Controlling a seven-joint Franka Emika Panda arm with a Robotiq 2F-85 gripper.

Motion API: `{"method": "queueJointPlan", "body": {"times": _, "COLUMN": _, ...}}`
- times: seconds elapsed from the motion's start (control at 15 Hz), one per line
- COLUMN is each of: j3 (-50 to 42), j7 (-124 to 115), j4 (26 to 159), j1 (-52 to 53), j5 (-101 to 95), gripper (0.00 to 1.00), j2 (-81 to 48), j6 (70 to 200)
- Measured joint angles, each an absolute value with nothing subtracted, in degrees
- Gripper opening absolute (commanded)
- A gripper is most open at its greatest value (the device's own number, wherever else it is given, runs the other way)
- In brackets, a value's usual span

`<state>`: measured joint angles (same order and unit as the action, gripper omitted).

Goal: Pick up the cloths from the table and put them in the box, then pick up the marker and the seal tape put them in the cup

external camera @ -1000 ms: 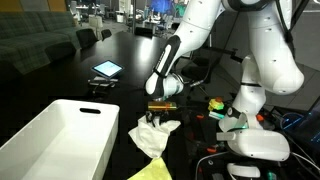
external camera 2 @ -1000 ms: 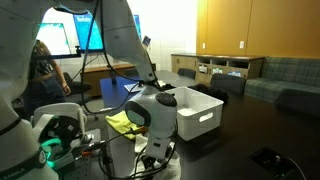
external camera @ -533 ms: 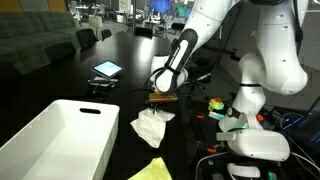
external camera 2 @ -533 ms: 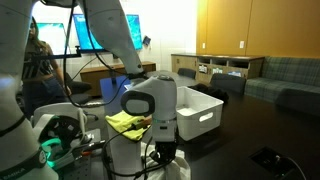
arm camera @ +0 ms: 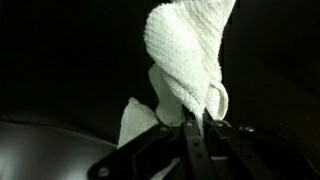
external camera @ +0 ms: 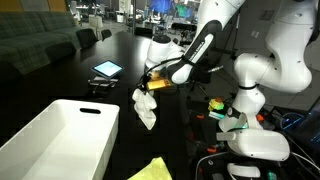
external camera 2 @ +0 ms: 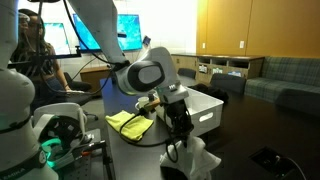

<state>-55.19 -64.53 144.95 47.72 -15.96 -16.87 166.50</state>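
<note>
Two cloths were seen. At the left of an exterior view, the large white rectangular plastic box (external camera: 60, 135) was shown with its mouth upward. Just beside the box's right end, not yet over the opening, the off-white fabric cloth (external camera: 146, 106) was held hanging, long axis vertical, pinched at its top by the closed Robotiq gripper (external camera: 149, 87). The box was judged to lie leftward of that gripper. Lower, right of the box, the bright yellow cloth (external camera: 155, 170) was seen lying.
</note>
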Motion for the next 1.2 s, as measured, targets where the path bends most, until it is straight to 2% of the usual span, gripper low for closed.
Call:
{"method": "queueJointPlan", "body": {"times": 0.27, "j3": -69.9, "j7": -64.9, "j4": 142.5, "j1": 61.7, "j5": -32.7, "gripper": 0.02, "j2": -11.0, "j6": 164.0}}
{"method": "queueJointPlan", "body": {"times": 0.53, "j3": -74.5, "j7": -60.2, "j4": 139.1, "j1": 69.5, "j5": -42.6, "gripper": 0.03, "j2": 0.3, "j6": 153.9}}
{"method": "queueJointPlan", "body": {"times": 0.8, "j3": -68.6, "j7": -50.1, "j4": 135.2, "j1": 69.7, "j5": -44.7, "gripper": 0.02, "j2": 13.0, "j6": 140.0}}
{"method": "queueJointPlan", "body": {"times": 1.07, "j3": -57.3, "j7": -39.1, "j4": 131.9, "j1": 66.6, "j5": -44.8, "gripper": 0.02, "j2": 25.8, "j6": 122.6}}
{"method": "queueJointPlan", "body": {"times": 1.2, "j3": -51.1, "j7": -32.2, "j4": 131.2, "j1": 63.2, "j5": -43.0, "gripper": 0.02, "j2": 29.4, "j6": 118.3}}
